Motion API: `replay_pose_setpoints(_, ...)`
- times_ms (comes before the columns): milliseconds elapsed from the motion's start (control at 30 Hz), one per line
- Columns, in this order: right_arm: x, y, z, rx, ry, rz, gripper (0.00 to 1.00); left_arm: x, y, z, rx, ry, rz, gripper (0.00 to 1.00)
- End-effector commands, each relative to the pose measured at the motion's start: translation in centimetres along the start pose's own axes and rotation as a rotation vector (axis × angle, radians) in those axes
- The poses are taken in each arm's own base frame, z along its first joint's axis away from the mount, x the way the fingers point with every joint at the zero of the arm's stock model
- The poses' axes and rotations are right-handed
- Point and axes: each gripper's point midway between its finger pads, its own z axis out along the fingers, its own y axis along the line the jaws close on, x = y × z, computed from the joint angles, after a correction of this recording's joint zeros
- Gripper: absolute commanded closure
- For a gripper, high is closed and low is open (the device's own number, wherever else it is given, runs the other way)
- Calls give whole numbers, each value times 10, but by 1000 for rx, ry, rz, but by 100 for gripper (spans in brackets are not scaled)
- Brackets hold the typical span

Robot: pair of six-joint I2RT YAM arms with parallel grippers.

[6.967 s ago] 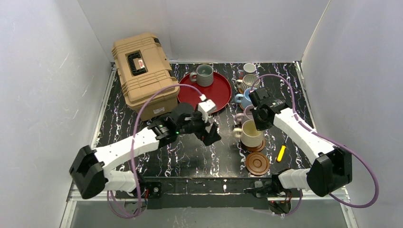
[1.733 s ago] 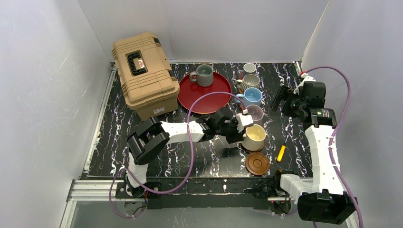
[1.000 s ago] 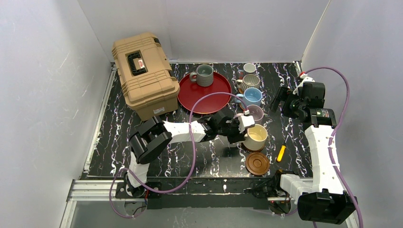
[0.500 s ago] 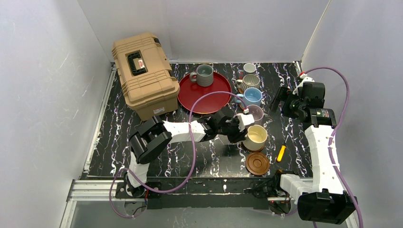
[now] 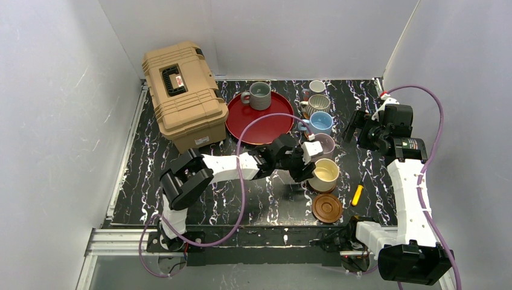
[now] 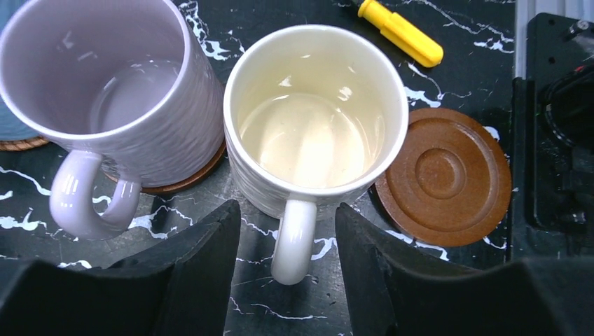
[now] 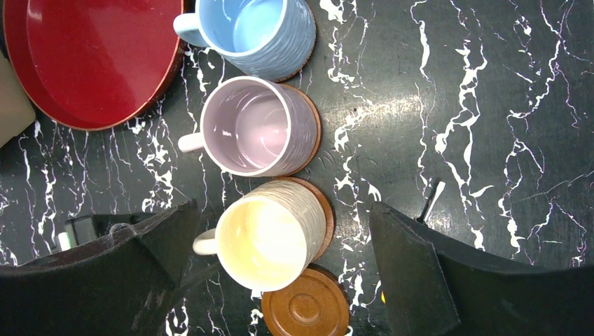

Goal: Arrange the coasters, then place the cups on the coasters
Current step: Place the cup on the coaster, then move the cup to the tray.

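Note:
A column of cups runs down the right side: white (image 5: 317, 86), ribbed grey (image 5: 318, 104), light blue (image 5: 320, 122), lilac (image 5: 326, 144) and cream-yellow (image 5: 326, 174), each on a coaster. The cream cup (image 6: 315, 115) stands on a brown wooden coaster (image 7: 323, 210). My left gripper (image 6: 287, 210) is open, with the cup's handle (image 6: 293, 241) between its fingers and touching neither. An empty brown coaster (image 6: 443, 175) lies just beside it. The grey-green cup (image 5: 260, 95) sits on the red tray. My right gripper (image 7: 284, 208) hangs wide open, high above the column.
The red round tray (image 5: 261, 124) lies left of the column, with a tan toolbox (image 5: 184, 93) further left at the back. A yellow screwdriver (image 5: 357, 194) rests right of the empty coaster (image 5: 327, 208). White walls close in the table.
My left gripper's fingers have spread apart from the cream cup's handle over the last second. The cup stays on its coaster. The right arm rose earlier and is now still.

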Motion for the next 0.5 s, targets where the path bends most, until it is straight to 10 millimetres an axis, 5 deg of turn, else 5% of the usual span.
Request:
replay_pose_setpoints(0, -7, 2, 0, -19, -38, -14, 0, -43, -1, -25, -20, -99, 13, 48)
replay_pose_setpoints(200, -10, 2, -4, -14, -51, -16, 0, -59, -4, -50, -57, -137, -16, 41)
replay_pose_setpoints(467, -17, 1, -13, 2, -79, -31, 0, -92, 2, -110, -169, -179, -73, 30)
